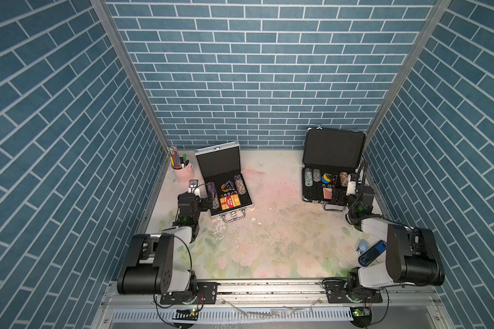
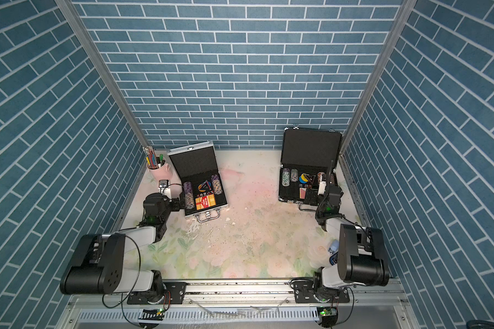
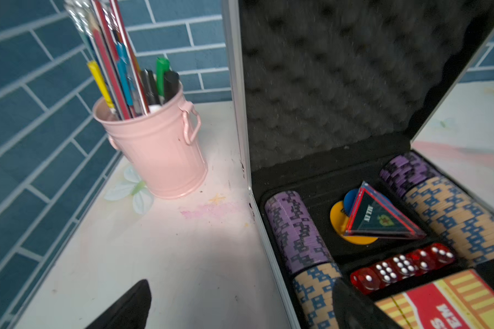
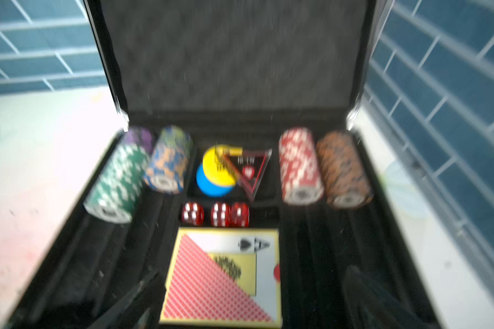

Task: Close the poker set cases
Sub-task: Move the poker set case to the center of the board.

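You have both lids up: the silver case (image 1: 218, 165) sits far left on the surface (image 1: 268, 228), just beside the pink pencil bucket (image 1: 181, 171), and the black case (image 1: 332, 148) sits far right by the side wall. Your left pincer (image 3: 241, 306) is released, straddling the silver case's side wall; your right pincer (image 4: 251, 302) is released and empty, flanking the black case's card deck (image 4: 220, 273)

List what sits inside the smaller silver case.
The silver aluminium case holds two rows of purple and tan poker chips, yellow and blue discs, a clear triangular plaque, red dice and a red-and-yellow card box. One black left finger covers the box's corner.
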Robot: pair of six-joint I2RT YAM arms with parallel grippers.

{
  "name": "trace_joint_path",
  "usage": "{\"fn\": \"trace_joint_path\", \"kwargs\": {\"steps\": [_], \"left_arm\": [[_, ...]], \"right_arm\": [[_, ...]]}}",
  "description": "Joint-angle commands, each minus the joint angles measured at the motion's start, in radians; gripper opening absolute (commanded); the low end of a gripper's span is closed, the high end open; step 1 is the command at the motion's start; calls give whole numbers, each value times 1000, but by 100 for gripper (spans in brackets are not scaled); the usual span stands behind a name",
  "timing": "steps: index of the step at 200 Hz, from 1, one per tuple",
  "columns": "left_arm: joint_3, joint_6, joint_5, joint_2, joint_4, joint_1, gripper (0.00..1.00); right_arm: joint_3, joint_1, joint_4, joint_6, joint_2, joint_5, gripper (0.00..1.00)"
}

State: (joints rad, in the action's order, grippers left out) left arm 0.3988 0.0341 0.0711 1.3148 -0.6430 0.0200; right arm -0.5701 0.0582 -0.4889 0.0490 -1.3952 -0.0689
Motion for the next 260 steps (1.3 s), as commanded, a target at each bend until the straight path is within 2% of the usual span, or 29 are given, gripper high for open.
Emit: {"fn": "trace_joint_path", "kwargs": {"steps": [1,25,51,84,128,162,216,260], "left_arm": [[78,-90,67,-137,272,4,100],[171,-192,62,-254,606,6,100],[243,-290,3,-296,925,8,100],[233,-395,-67,-350,1114,9,96],[209,-453,-138,-293,1130,11,92],[204,-460,-196,-188,1078,10,88],[223,-451,-227,-58,928,10,82],[239,-437,-218,23,890,10,76]], "right_arm": [[-66,-35,229,34,94,44,98],[-192,-125,457,52,94,45,98],[-312,-250,601,110,34,-12,99],[-435,-413,670,244,-79,-95,99],[-648,-627,781,342,-286,-172,94],[-775,-737,833,388,-423,-181,90],[-914,-806,859,442,-575,-200,83],[-1013,-825,901,467,-683,-193,71]]}}
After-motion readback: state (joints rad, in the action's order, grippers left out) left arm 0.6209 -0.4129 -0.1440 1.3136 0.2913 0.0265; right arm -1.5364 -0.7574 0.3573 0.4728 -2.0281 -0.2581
